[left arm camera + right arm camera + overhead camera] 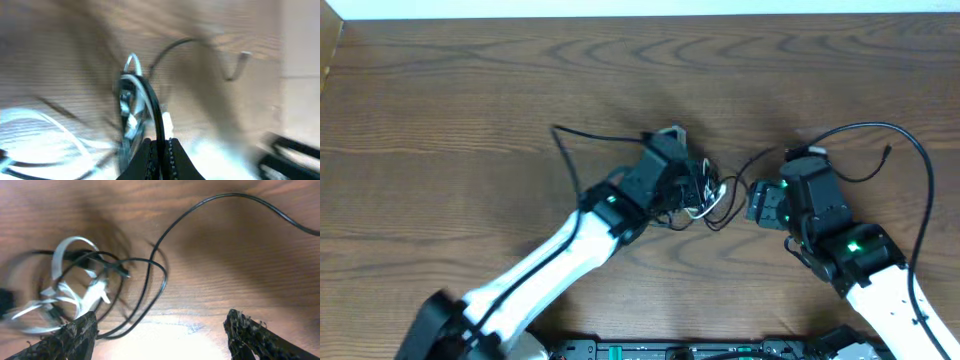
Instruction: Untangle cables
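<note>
A tangle of thin cables [705, 200], one white cable [75, 292] and black ones [150, 275], hangs from my left gripper above the table's middle. My left gripper [692, 190] is over the tangle and shut on a black cable [155, 110] that loops up between its fingers [161, 150]. A black strand runs right from the tangle to a plug end [556, 130]. My right gripper [757, 203] is open and empty just right of the tangle, its fingers wide apart [160, 335] above the table. The left wrist view is blurred.
The brown wooden table [450, 100] extends all around. A thicker black wire [910, 150] arcs from the right arm over the table's right side. The robot base [670, 350] is at the front edge.
</note>
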Robot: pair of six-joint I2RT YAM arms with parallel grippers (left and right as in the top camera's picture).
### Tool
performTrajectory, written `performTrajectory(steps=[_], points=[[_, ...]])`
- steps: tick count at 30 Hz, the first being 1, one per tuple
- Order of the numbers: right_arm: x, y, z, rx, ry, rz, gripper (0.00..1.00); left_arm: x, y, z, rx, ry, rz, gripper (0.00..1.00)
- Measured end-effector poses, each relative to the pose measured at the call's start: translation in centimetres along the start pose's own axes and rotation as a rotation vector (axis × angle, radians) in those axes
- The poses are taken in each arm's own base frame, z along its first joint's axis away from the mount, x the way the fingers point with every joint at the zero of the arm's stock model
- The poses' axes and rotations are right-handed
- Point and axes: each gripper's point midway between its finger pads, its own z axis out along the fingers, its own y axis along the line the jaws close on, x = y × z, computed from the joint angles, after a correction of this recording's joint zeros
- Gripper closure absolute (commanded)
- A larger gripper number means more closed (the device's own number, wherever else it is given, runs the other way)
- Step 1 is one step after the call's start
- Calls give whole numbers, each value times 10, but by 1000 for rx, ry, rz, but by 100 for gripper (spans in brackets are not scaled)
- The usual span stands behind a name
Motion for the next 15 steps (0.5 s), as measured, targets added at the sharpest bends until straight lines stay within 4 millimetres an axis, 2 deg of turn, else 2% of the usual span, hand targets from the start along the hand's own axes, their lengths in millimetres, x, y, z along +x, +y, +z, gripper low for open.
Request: performTrajectory(steps=[4,8,15], points=[[10,4,16,-5,69,-7,21,6,-6,-20,18,21,26,92],[14,18,30,-55,109,-6,19,10,-5,-20,15,41,37,92],[31,42,50,-167,218,-1,17,11,-18,-20,79,53,51,93]])
